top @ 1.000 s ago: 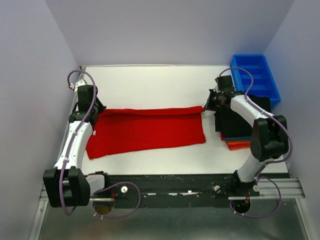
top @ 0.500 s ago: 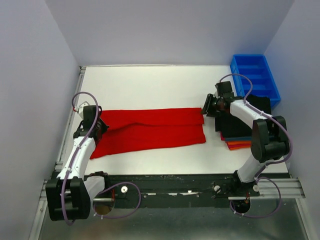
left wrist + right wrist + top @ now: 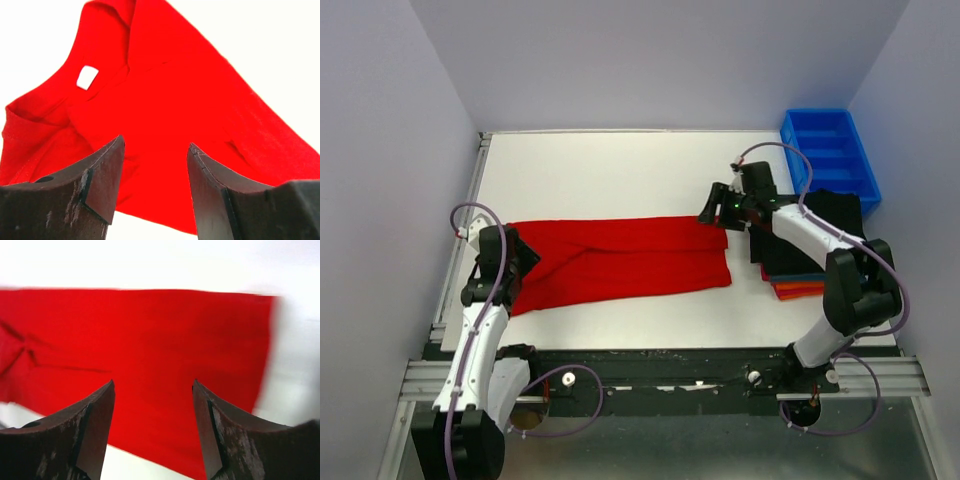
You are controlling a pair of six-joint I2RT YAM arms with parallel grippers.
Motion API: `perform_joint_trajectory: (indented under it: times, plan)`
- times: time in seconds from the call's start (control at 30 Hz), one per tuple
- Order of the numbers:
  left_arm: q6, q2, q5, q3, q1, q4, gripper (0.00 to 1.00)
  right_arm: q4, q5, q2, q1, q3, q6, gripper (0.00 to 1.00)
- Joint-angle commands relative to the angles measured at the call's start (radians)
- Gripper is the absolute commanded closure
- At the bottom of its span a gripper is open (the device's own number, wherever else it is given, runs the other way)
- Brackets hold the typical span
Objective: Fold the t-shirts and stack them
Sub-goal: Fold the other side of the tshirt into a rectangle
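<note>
A bright red t-shirt [image 3: 620,258] lies flat across the middle of the table, folded lengthwise into a long band. Its collar with a white label [image 3: 87,77] shows in the left wrist view. My left gripper [image 3: 520,258] is at the shirt's left end, open, with nothing between its fingers [image 3: 107,170]. My right gripper [image 3: 713,212] hovers at the shirt's far right corner, also open and empty, with red cloth [image 3: 150,350] below it. A stack of folded t-shirts [image 3: 810,235], black on top with blue and orange edges [image 3: 796,288] beneath, sits at the right.
A blue plastic bin [image 3: 830,150] stands at the back right corner, just behind the stack. White table surface [image 3: 610,175] stretches behind the shirt. Grey walls close in on the left, back and right.
Both grippers have opened and let go of the red shirt, which now rests on the table. The left gripper drew back toward the near side; the right one shifted slightly left.
</note>
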Motion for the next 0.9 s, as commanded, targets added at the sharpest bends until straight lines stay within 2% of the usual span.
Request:
perform_joint_trajectory:
  times: [0.0,0.17,0.4,0.53,0.87]
  plan:
    - [0.005,-0.022,-0.014,0.100,-0.004,-0.062,0.36,0.073,-0.113,0.062,0.145,0.066,0.017,0.29]
    - [0.037,0.091,-0.020,0.167,-0.003,-0.024,0.37,0.165,-0.218,0.178,0.294,0.160,0.034,0.32]
    - [0.052,0.314,-0.037,0.291,0.028,0.025,0.38,0.162,-0.269,0.392,0.441,0.430,0.022,0.33]
    - [0.048,0.395,-0.015,0.328,0.046,0.037,0.39,0.154,-0.306,0.519,0.479,0.600,0.013,0.34]
    - [0.031,0.472,0.040,0.282,0.050,0.134,0.44,0.117,-0.394,0.784,0.498,0.924,0.019,0.37]
